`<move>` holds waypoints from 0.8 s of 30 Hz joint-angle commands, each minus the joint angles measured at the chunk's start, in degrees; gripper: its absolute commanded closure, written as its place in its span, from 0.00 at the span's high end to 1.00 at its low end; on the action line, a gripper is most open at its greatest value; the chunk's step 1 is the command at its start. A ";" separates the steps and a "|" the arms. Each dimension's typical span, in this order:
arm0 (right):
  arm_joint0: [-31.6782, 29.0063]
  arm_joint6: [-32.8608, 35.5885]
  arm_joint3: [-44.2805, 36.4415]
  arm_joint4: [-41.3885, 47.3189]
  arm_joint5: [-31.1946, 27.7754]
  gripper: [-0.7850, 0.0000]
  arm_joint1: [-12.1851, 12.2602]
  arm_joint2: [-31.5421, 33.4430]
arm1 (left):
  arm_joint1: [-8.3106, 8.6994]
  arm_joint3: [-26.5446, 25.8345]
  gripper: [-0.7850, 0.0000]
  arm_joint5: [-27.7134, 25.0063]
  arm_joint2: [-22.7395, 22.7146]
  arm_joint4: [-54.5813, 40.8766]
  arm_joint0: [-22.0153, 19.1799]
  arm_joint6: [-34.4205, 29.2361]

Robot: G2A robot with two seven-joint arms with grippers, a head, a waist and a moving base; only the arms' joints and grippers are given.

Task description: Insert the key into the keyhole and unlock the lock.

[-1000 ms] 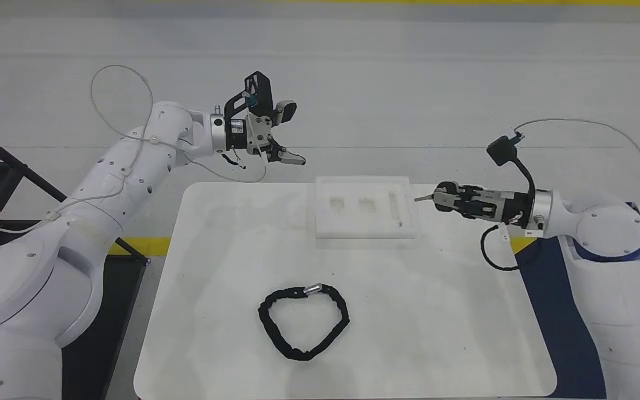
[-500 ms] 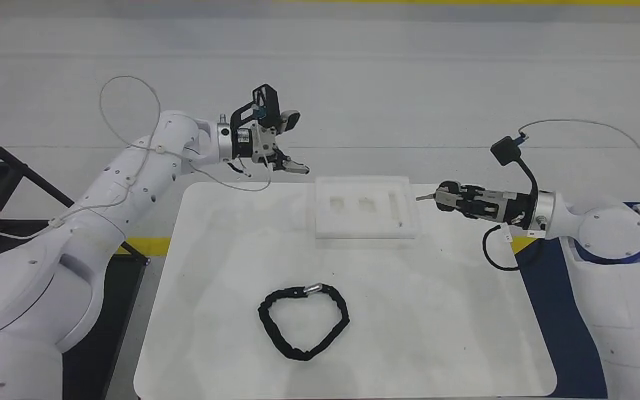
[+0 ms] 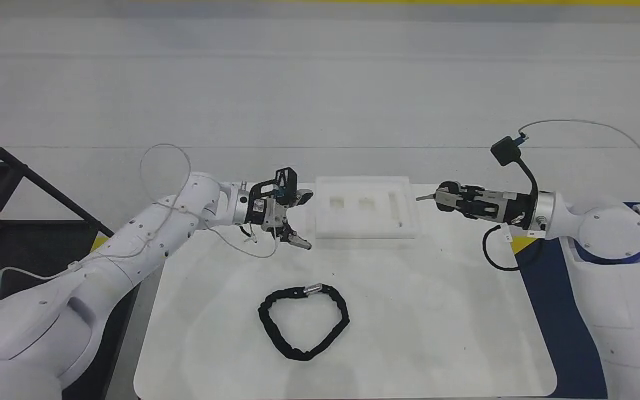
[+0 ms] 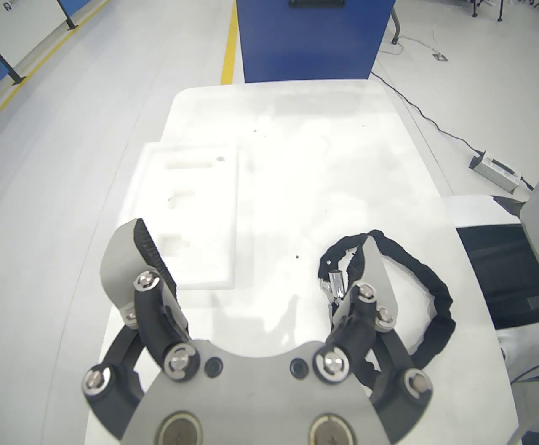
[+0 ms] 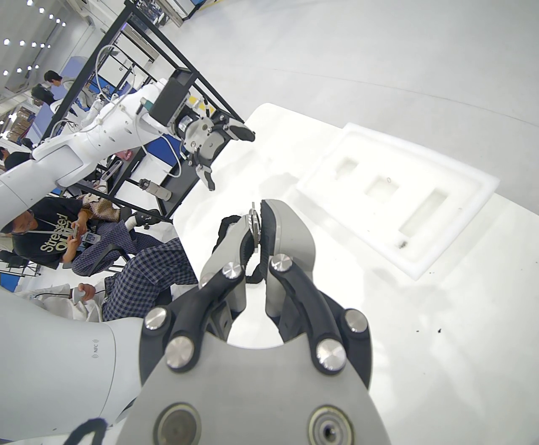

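A black fabric-covered chain lock [image 3: 304,320] lies in a loop on the white table [image 3: 450,320], its silver lock barrel [image 3: 316,290] at the loop's far side. The barrel [image 4: 336,283] also appears in the left wrist view, beside one finger. My left gripper [image 3: 290,222] hovers open above the table, between the loop and the foam tray, with nothing in it. My right gripper [image 3: 437,196] stays at the tray's right end, shut on a small silver key [image 5: 254,220] whose tip [image 3: 421,198] sticks out toward the tray.
A white foam tray [image 3: 364,208] with three shallow recesses sits at the table's far middle. A blue cabinet [image 4: 311,38] stands past the table's right end. People sit beyond the table's left side in the right wrist view.
My left arm has swung down and in from beyond the table's far left edge to a spot over the table near the tray and lock. The right arm has held still.
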 commanded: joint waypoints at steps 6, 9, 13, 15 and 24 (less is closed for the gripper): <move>0.00 0.00 0.00 0.00 0.00 0.00 0.00 0.00 | 1.29 -3.58 1.00 -0.52 1.81 6.12 2.62 0.86; 0.00 0.00 0.00 0.00 0.00 0.00 0.00 0.00 | 1.93 -5.07 1.00 -0.52 4.82 8.65 1.81 2.03; 0.00 0.00 0.00 0.00 0.00 0.00 0.00 0.00 | 2.42 -6.16 1.00 -0.52 6.78 11.55 0.95 3.28; 0.00 0.00 0.00 0.00 0.00 0.00 0.00 0.00 | 2.42 -6.16 1.00 -0.52 6.78 11.55 0.95 3.28; 0.00 0.00 0.00 0.00 0.00 0.00 0.00 0.00 | 2.42 -6.16 1.00 -0.52 6.78 11.55 0.95 3.28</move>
